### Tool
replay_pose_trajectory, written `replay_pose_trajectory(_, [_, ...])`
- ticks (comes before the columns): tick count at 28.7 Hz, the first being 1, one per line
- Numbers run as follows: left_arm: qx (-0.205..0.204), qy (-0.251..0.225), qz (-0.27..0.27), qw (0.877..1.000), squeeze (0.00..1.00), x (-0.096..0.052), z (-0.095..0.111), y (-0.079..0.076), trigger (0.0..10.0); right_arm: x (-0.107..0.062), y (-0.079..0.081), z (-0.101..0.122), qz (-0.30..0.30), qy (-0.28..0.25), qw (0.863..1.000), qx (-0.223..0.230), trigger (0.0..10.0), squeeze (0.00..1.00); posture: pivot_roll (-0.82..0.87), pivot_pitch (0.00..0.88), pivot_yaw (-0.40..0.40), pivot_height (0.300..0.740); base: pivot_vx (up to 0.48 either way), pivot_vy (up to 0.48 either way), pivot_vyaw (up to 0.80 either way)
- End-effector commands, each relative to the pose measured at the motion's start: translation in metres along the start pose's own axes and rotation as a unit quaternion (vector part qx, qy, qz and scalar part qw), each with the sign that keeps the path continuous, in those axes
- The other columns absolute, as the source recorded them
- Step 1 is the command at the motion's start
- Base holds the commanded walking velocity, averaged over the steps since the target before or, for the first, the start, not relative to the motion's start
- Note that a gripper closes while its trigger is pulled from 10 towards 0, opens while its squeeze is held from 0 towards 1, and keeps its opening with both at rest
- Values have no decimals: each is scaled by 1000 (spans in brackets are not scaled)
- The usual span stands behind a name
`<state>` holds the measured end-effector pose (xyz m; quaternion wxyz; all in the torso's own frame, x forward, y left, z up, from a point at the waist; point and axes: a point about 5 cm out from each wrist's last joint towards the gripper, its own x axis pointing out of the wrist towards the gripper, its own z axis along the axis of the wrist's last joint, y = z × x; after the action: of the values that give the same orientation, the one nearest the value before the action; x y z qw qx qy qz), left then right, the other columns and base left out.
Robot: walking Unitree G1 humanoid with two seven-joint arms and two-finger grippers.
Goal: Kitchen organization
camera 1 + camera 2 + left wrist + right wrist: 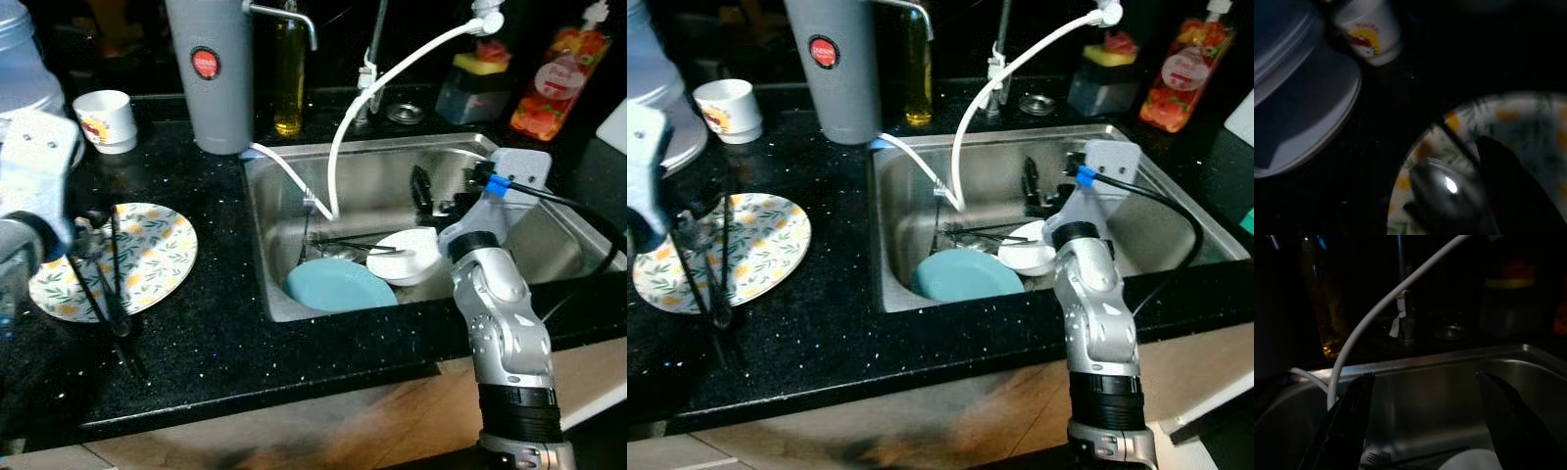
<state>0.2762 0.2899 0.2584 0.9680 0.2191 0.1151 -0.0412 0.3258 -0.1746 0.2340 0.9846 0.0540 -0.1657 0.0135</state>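
My left gripper (118,323) hangs over a floral plate (162,257) on the black counter, its long fingers meeting at the tips. In the left wrist view a shiny spoon (1442,188) sits against one finger (1508,186) above the plate (1528,122); the gripper looks shut on it. My right gripper (1425,377) reaches into the steel sink (294,162), fingers wide apart and empty. Just below it are a white bowl (407,257), a light blue plate (338,286) and a fork (343,245).
A white hose (343,137) curves from the tap into the sink. A grey canister (211,73), an oil bottle (288,78), a white cup (106,119) and a clear jug (24,59) stand at the back. Red soap bottle (554,83) and sponge (475,69) back right.
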Motion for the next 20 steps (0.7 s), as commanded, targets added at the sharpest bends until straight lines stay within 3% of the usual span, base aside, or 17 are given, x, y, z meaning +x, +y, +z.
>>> replay_pose_trajectory(1, [40,7,-52,998,0,-4,-7,7,10000,0,1,-3,2,3,1000,2,10000,0,164,33,-23,740,0,0,0])
replay_pose_trajectory(3, [-2,15,-93,996,0,-7,-17,17,10000,0,0,-2,0,2,1000,1,10000,0,165,33,-21,740,0,0,0])
replay_pose_trajectory(5, [-17,18,-103,994,0,-7,-20,19,10000,0,-1,-2,-1,2,1000,1,10000,0,163,33,-19,740,0,0,0])
replay_pose_trajectory(6, [-57,19,-119,991,0,-2,-28,18,10000,-1,-1,-2,-2,2,1000,2,10000,0,159,37,-23,740,0,0,0])
replay_pose_trajectory(7, [-57,19,-119,991,0,-2,-28,18,10000,-1,-1,-2,-2,2,1000,2,10000,0,159,37,-23,740,0,0,0])
replay_pose_trajectory(9, [-118,11,-140,983,0,12,-36,12,10000,-1,-1,-2,-3,3,1000,2,10000,0,157,37,-24,740,0,0,0])
replay_pose_trajectory(10, [-118,11,-140,983,0,12,-36,12,10000,-1,-1,-2,-3,3,1000,2,10000,0,157,37,-24,740,0,0,0])
replay_pose_trajectory(12, [-159,-21,-176,971,0,27,-35,7,10000,-1,-1,-1,-3,1,1000,2,10000,0,133,40,-32,740,0,0,0])
replay_pose_trajectory(14, [-159,-21,-176,971,0,27,-35,7,10000,-1,-1,-1,-3,1,1000,2,10000,0,133,40,-32,740,0,0,0])
replay_pose_trajectory(17, [-189,-42,-184,964,0,52,-30,10,10000,-4,-4,5,-7,-6,1000,-3,10000,0,102,61,-18,740,0,0,0])
replay_pose_trajectory(20, [-189,-42,-184,964,0,52,-30,10,10000,-4,-4,5,-7,-6,1000,-3,10000,0,102,61,-18,740,0,0,0])
